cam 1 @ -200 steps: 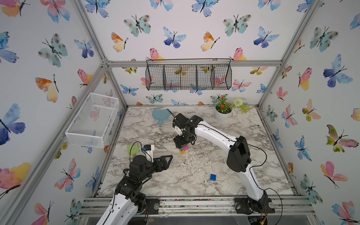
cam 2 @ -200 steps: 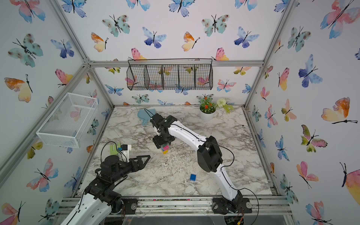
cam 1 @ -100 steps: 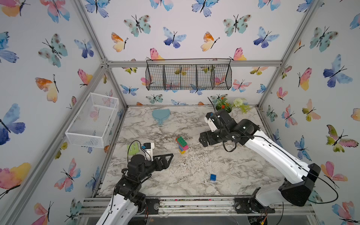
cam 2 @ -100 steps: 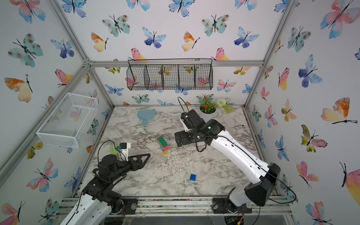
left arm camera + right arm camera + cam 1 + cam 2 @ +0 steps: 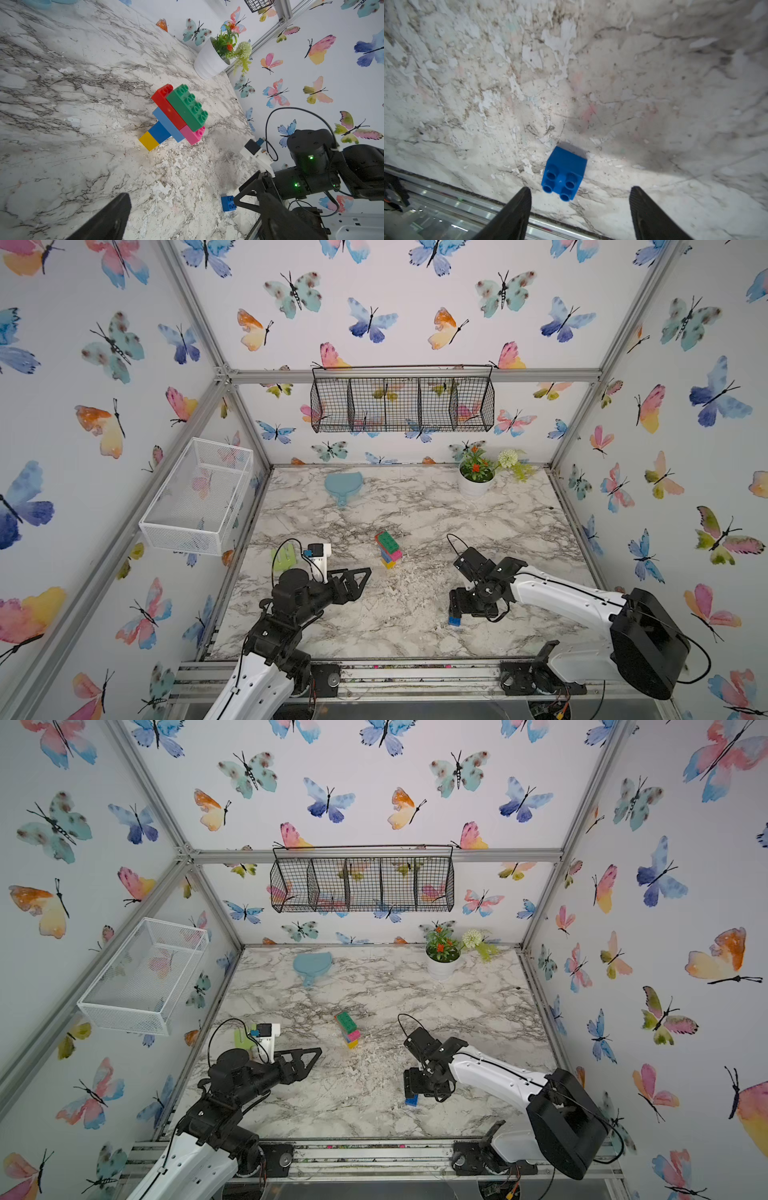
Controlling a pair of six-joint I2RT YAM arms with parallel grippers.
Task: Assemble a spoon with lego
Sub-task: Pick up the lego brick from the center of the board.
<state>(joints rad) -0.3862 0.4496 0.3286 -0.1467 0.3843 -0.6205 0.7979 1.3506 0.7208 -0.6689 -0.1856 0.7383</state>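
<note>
The right gripper (image 5: 580,188) points down at the table (image 5: 519,531) with its jaws spread. A small blue brick (image 5: 563,174) sits between its fingertips (image 5: 519,199) with a clear gap on either side, so nothing is pinched. In both top views this gripper (image 5: 455,610) and the brick (image 5: 411,1101) lie in the lower part of the frame, right of centre, near the table's front edge. The left gripper (image 5: 360,578) hovers lower left of centre, jaws spread wide and empty, pointing toward the middle of the table. The spoon (image 5: 387,551) lies near the centre of the frame, well apart from both grippers. Its yellow and blue stem widens to a light-blue, red, green and pink head (image 5: 176,116). Farther out, a pale teal paddle (image 5: 343,485) lies at the table's upper left and a white flower pot (image 5: 473,487) stands at its upper right. A pale green pronged utensil (image 5: 284,558) lies at the left edge.
</note>
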